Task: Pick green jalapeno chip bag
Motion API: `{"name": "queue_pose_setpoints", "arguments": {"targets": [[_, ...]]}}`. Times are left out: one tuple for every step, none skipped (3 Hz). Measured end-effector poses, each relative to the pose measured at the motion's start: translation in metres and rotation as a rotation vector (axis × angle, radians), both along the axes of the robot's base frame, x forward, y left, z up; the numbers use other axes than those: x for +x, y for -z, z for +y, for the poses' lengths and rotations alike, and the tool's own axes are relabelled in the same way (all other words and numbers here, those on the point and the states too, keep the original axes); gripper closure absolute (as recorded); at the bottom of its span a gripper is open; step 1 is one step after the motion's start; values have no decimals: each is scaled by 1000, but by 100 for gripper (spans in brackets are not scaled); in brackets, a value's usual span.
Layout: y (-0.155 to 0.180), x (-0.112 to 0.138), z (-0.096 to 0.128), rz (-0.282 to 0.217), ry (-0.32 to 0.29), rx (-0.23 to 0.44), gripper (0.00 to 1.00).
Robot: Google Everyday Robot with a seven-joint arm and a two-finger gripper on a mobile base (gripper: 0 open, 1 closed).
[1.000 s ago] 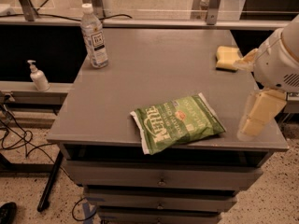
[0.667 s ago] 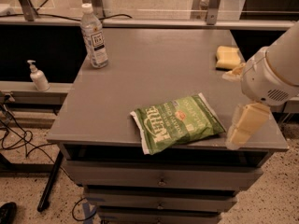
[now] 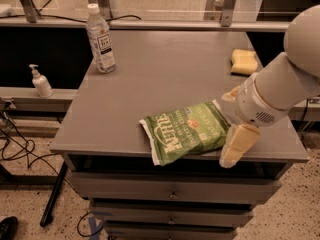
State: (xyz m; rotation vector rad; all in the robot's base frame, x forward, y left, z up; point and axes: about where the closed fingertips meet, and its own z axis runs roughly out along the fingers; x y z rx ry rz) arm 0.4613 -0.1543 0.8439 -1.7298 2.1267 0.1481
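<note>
The green jalapeno chip bag (image 3: 186,130) lies flat near the front edge of the grey table (image 3: 165,69), with its white "Kettle" lettering facing up. My gripper (image 3: 229,128) is at the bag's right end, low over the table's front right part. Its fingers are open: one cream finger (image 3: 237,144) hangs past the front edge by the bag's corner, and the other tip (image 3: 231,93) shows just behind the bag. The gripper holds nothing. The white arm (image 3: 285,79) reaches in from the right.
A clear water bottle (image 3: 100,39) stands at the table's back left. A yellow sponge (image 3: 244,61) lies at the back right. A pump bottle (image 3: 39,81) stands on a lower shelf to the left. Drawers sit below the tabletop, and cables lie on the floor at left.
My gripper and arm have moved left and down toward the bag's right end. The bag has not moved.
</note>
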Motion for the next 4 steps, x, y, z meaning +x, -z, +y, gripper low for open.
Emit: {"name": "queue_pose_setpoints", "arguments": {"targets": [[15,3,10,29,30,21,18],[18,7,15,41,49,30,41],[12,15,14,42,64,23,65],[-4,24,13,34,74,12,88]]}}
